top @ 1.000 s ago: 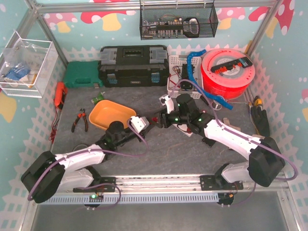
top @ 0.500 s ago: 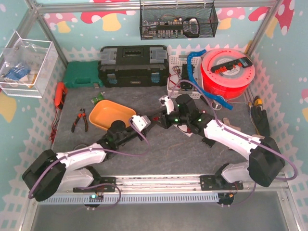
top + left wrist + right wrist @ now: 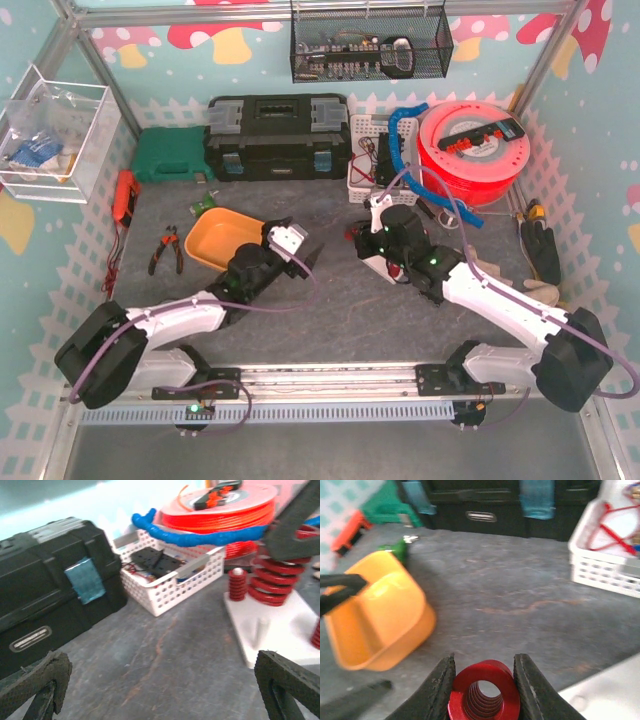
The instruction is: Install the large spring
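The large spring [image 3: 484, 694] is a thick red coil, and my right gripper [image 3: 484, 680] is shut on it, one finger on each side. In the left wrist view the large spring [image 3: 276, 577] hangs upright in front of the white base plate [image 3: 285, 630], its lower end well above the plate. A small red spring [image 3: 237, 584] sits on the plate beside a bare peg [image 3: 259, 629]. My left gripper [image 3: 160, 690] is open and empty, high over the mat to the left of the plate. From above, the left gripper [image 3: 306, 256] and right gripper [image 3: 362, 237] are apart.
An orange bin [image 3: 225, 238] lies just left of the left gripper. Behind are a black toolbox [image 3: 277, 135], a white basket [image 3: 368, 150] and a red filament spool [image 3: 470, 150]. Pliers [image 3: 163, 250] rest at the far left, and a green case [image 3: 170, 155] stands by the wall.
The left gripper let go of the spring, opened wide and shifted toward the toolbox. The right gripper closed on the spring and carried it right, toward the white plate.
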